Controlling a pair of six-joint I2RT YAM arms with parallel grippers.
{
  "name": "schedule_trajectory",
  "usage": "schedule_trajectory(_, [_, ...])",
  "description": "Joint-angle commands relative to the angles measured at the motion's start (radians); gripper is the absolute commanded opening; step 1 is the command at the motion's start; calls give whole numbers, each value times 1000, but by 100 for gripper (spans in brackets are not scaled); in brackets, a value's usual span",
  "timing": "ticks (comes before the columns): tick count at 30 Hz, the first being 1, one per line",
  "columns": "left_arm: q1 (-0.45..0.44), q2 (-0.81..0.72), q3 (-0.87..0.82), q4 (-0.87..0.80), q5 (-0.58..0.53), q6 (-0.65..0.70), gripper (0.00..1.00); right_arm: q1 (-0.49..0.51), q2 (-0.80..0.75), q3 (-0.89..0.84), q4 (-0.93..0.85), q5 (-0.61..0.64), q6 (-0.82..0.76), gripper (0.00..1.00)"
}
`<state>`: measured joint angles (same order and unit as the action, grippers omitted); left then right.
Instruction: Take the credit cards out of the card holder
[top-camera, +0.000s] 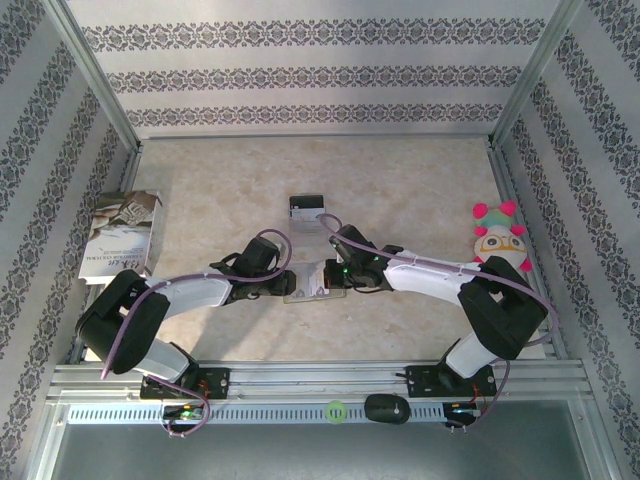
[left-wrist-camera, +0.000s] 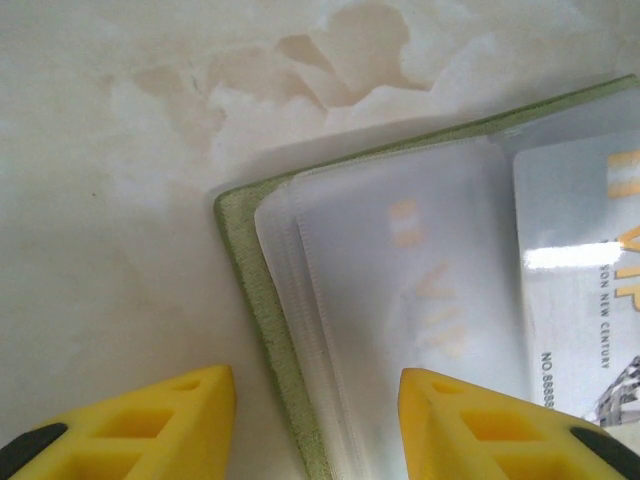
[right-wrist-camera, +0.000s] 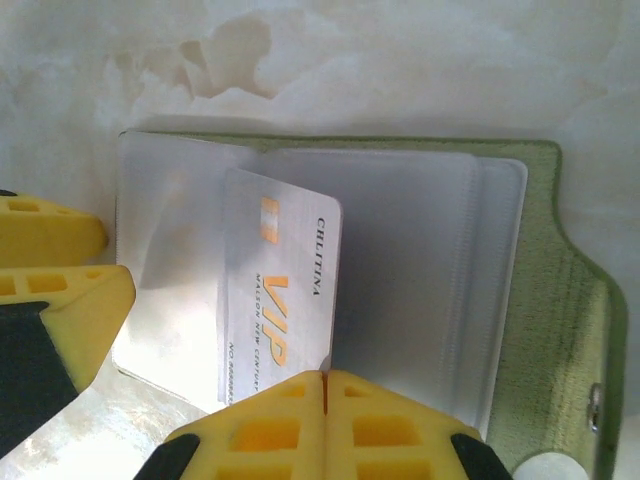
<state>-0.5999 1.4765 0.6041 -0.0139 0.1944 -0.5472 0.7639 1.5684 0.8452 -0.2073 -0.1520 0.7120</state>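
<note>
The olive-tan card holder (right-wrist-camera: 560, 260) lies open on the table between both grippers (top-camera: 308, 291), its clear pockets facing up. A pale credit card (right-wrist-camera: 285, 280) printed VIP rests over the pockets, and my right gripper (right-wrist-camera: 323, 378) is shut on its lower corner. A second credit card (left-wrist-camera: 425, 285) shows faintly through a frosted pocket. My left gripper (left-wrist-camera: 312, 385) is open and straddles the holder's green edge (left-wrist-camera: 262, 320), one finger over the table, the other over the pocket. A clear tray with a black and a white card in it stands on the table further back.
A printed booklet (top-camera: 120, 235) lies at the left edge of the table. A plush toy (top-camera: 500, 240) sits at the right edge. Metal frame posts and patterned walls close in the table on three sides.
</note>
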Motion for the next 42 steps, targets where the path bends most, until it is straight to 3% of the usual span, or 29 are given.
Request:
schedule_trajectory(1, [15,-15,-12,-25,3,-2,47,14,4,53,-81,42,-48,0])
schedule_trajectory(17, [21,-3,-6,6,36,9,52,80,88,158,-172,83,-72,0])
schedule_trajectory(25, [22,30,1,18,61,9,52,80,123,156,-83,11,-59,22])
schedule_trajectory(30, [21,46,9,24,74,6,52,68,134,151,-74,-4,-45,27])
schedule_trajectory(34, [21,41,18,4,70,4,52,55,122,139,-89,11,-66,36])
schedule_trajectory(37, [21,-14,11,-21,66,0,53,50,71,118,-91,39,-142,36])
schedule_trajectory(42, [16,-107,15,-88,58,16,48,18,70,142,-123,-49,-257,38])
